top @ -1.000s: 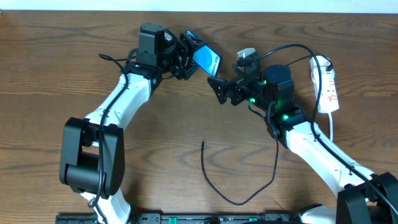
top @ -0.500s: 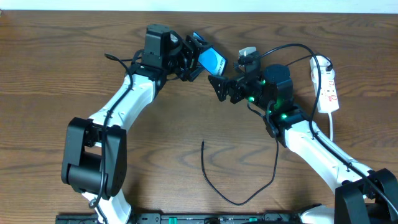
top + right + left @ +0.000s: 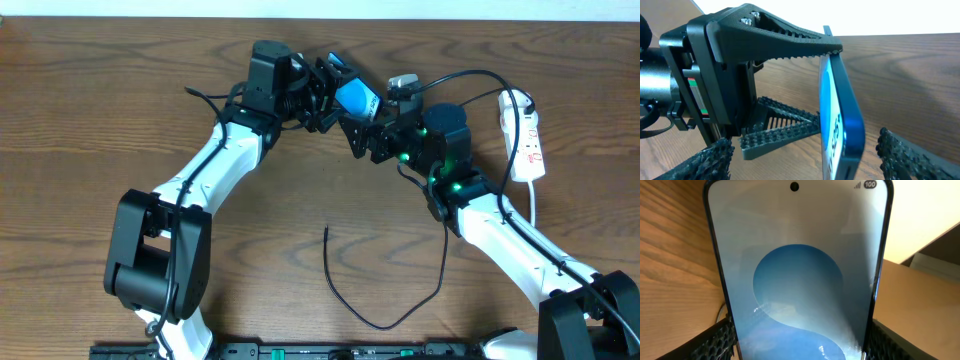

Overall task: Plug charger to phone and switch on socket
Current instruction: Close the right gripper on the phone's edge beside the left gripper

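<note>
the left gripper (image 3: 335, 95) is pinching the phone (image 3: 357, 98). the overhead view is showing the right gripper (image 3: 802, 147) standing spread around its end, the charger (image 3: 380, 322) lying loose behind it.

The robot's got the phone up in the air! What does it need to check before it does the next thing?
1. Grip on the phone: ok, the left gripper is clamped on it, off the table.
2. Readiness of the right gripper: ok, open, a finger on either side of the phone, not touching.
3. Hold on the charger: not ok, it lies loose on the table.
4. Way to the phone's charging hole: cannot tell.
5. Switch on the socket: cannot tell, too small.
</note>
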`<state>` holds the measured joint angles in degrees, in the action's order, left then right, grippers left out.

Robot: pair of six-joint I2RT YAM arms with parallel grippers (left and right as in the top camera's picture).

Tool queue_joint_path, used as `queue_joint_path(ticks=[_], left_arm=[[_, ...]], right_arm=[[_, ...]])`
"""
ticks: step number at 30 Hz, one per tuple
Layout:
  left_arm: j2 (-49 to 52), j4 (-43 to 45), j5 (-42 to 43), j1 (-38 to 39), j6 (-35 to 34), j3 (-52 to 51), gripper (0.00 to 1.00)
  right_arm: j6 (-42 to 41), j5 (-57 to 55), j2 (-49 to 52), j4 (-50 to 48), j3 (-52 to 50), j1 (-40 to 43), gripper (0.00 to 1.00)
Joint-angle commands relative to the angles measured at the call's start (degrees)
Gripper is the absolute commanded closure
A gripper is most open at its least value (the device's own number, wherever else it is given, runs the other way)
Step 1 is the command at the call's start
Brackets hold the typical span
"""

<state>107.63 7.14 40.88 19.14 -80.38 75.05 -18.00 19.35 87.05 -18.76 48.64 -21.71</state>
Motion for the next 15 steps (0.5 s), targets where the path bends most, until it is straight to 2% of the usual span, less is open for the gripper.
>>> queue_joint_path(ticks=[1,15], left_arm=[[-0.28,1.14,2.01,0.48,-1.64,1.25,0.93],[-0.28,1.16,4.0,0.72,-1.84,1.25,0.93]], right_arm=[[-1.31,-1.05,0.39,-0.09,0.85,-0.35,0.13],[-1.31,-1.05,0.42,-0.07,0.85,-0.35,0.36]])
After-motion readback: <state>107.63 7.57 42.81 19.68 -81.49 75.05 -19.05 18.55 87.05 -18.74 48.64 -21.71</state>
